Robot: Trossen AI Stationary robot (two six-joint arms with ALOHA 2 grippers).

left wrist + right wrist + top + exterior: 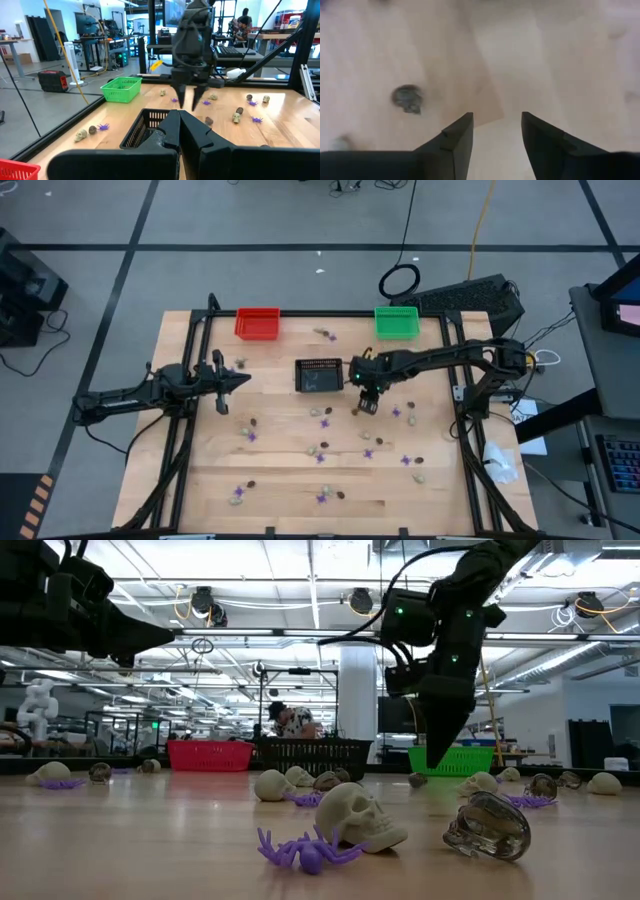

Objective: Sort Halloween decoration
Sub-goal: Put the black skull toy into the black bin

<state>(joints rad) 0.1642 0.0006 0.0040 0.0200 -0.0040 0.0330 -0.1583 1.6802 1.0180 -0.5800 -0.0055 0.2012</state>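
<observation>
**Right gripper apart over the board, left arm parked**

While I look down from the high view, I see the right gripper [366, 406] hanging over the wooden table [200, 470], just right of the black basket [319, 376] at the centre. The left gripper [241, 379] sits well left of that basket, its fingers pressed together with nothing between them. The red basket [258, 323] and green basket [396, 321] stand along the far edge. The Halloween decoration lies scattered across the near half of the board: purple spiders [322, 498], pale skulls [419, 477] and dark bits [252, 422], a few more up by the far baskets.

From the low view, I have a beige skull [362, 817] touching a purple spider [305, 850] close to the camera, with a glossy dark skull [489, 827] just to their right. The right gripper's fingers [445, 730] point down above the table, clear of it.

In the left wrist view, I see the left gripper's own fingers [197, 135] shut on nothing, the black basket right behind them, and the right gripper beyond with its tips parted and empty.

In the right wrist view, the two fingers [455, 137] stand apart over bare wood, holding nothing; a dark skull [407, 98] lies on the board off to one side.
</observation>
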